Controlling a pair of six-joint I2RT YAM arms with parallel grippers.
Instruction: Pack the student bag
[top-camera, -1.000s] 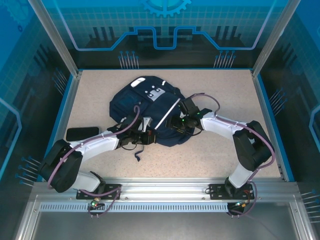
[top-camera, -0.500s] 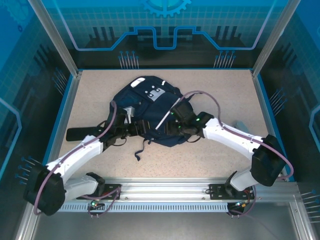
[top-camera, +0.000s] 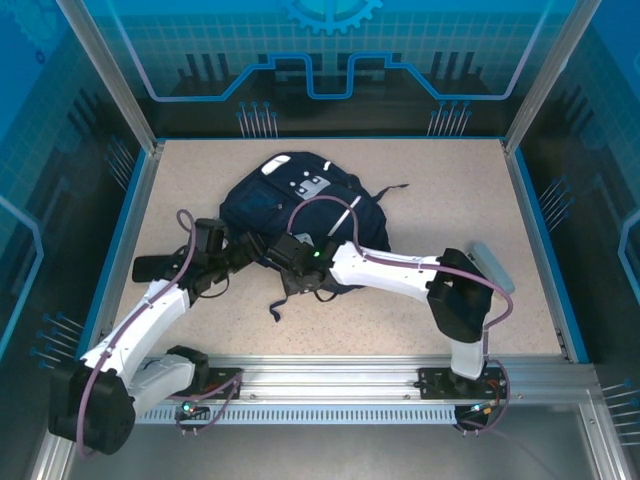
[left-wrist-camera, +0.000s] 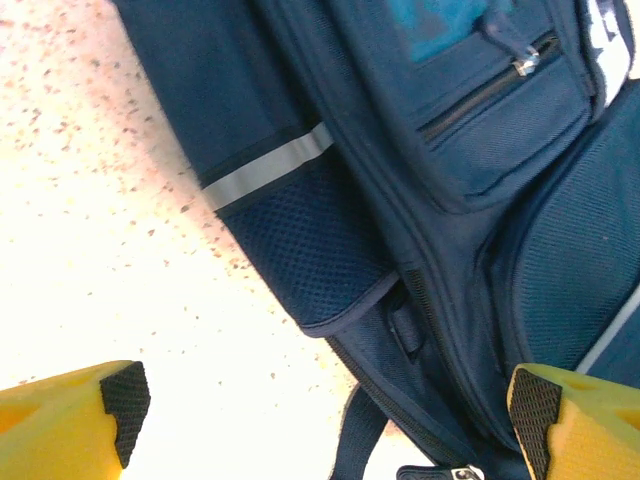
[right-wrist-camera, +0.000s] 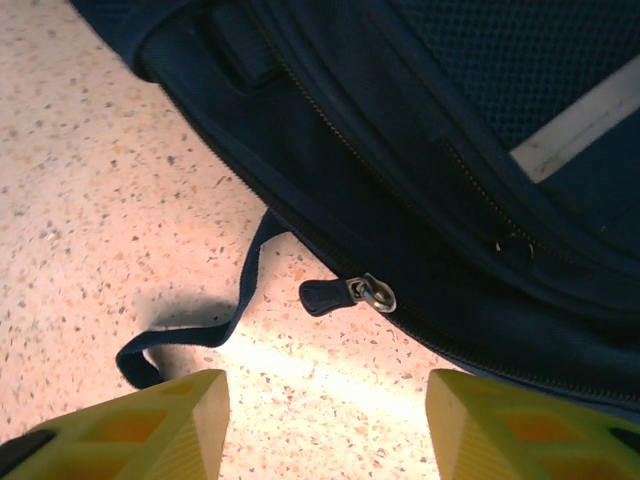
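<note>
Navy student bag (top-camera: 285, 195) flat mid-table; left gripper (left-wrist-camera: 330, 405) wide apart, empty, at its near-left edge. Right gripper (right-wrist-camera: 325, 400) apart, empty, over zipper pull (right-wrist-camera: 350, 294).

We note the student bag (top-camera: 255, 205): matt woven navy cloth, mesh pocket (left-wrist-camera: 300, 250), shiny metal zip pull (right-wrist-camera: 375, 293). Table (top-camera: 440, 190): speckled, grainy, matt.

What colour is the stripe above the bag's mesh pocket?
Silvery-grey stripe on the student bag; left wrist view.

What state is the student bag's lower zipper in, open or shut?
Shut where visible: on the student bag, the zipper pull lies along a closed seam with no gap. Beyond that, cannot tell.
</note>
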